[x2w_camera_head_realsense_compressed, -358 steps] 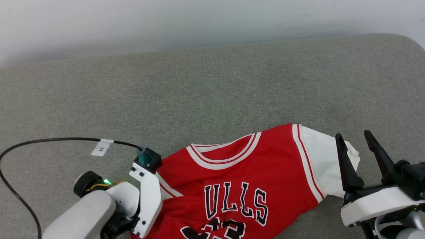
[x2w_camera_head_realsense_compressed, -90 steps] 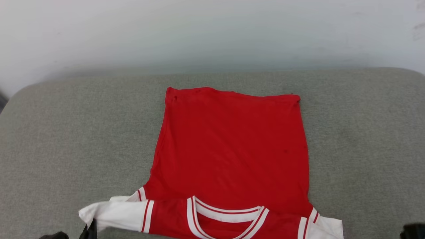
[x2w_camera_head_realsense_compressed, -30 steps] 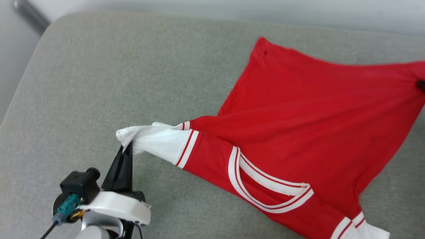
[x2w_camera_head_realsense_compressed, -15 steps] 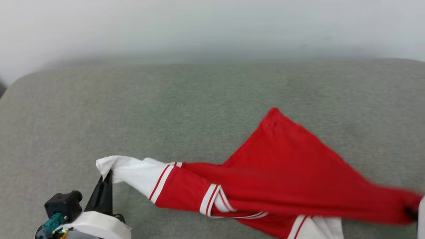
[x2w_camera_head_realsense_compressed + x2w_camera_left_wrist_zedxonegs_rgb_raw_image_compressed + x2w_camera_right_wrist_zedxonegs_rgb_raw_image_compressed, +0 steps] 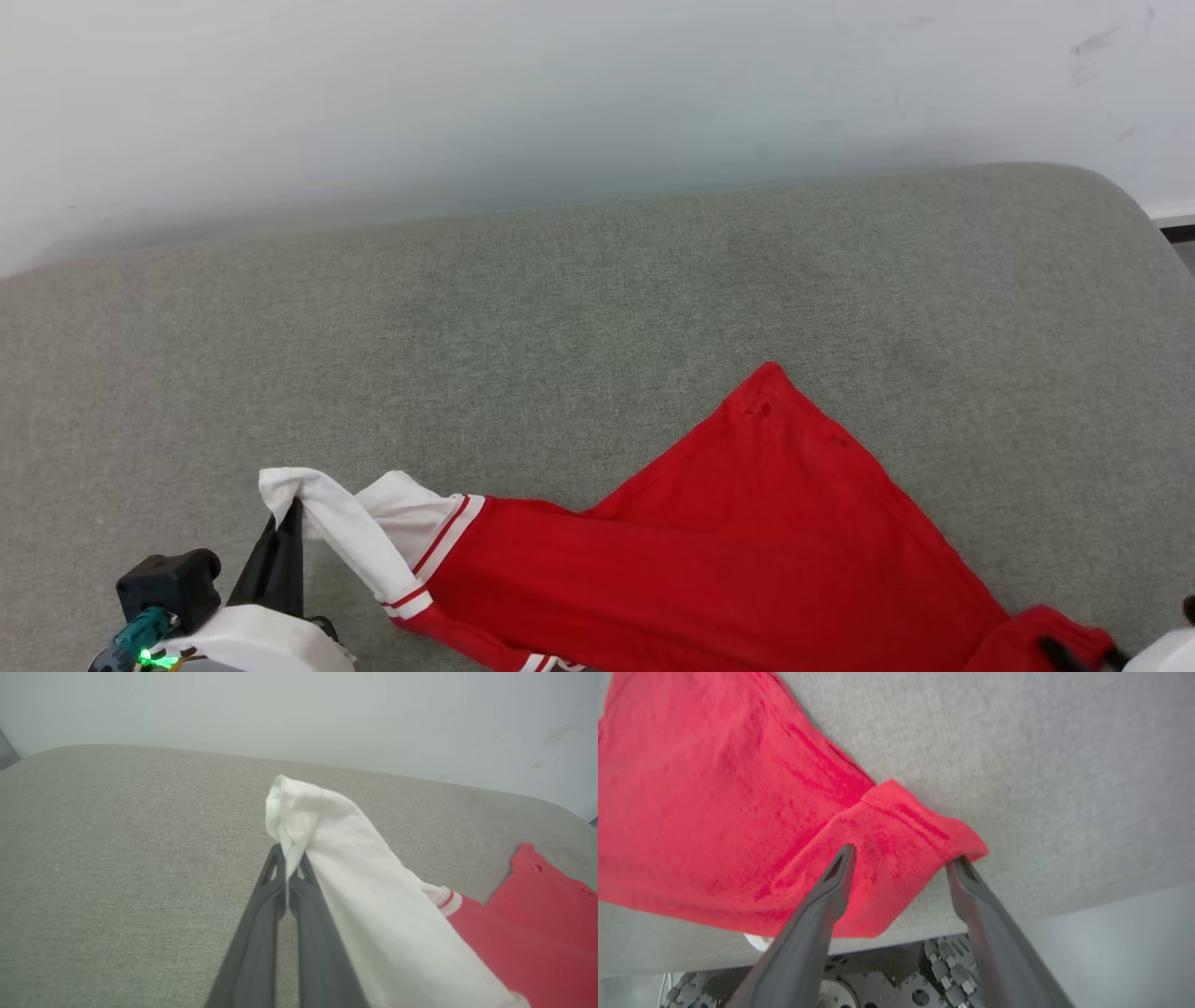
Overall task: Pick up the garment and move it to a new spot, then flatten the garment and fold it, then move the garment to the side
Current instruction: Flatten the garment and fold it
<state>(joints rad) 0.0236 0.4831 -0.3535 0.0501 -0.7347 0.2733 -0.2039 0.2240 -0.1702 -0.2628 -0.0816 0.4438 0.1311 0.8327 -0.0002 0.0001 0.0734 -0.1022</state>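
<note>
Garment (image 5: 747, 541) skewed, not yet flat or folded: left gripper (image 5: 290, 858) clamps white sleeve (image 5: 317, 509) at 8 o'clock; right gripper (image 5: 903, 856) spread wide at 4 o'clock hem (image 5: 901, 826).

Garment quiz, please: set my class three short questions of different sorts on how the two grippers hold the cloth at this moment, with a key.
1. True or false: the left gripper is shut on the white sleeve of the garment.
2. What lies between the fingers of the right gripper? A. the striped collar B. a red corner C. the black lettering
3. Fill the gap: the right gripper's fingers stand ____ (open or shut).

Key: 1 true; 2 B; 3 open.
</note>
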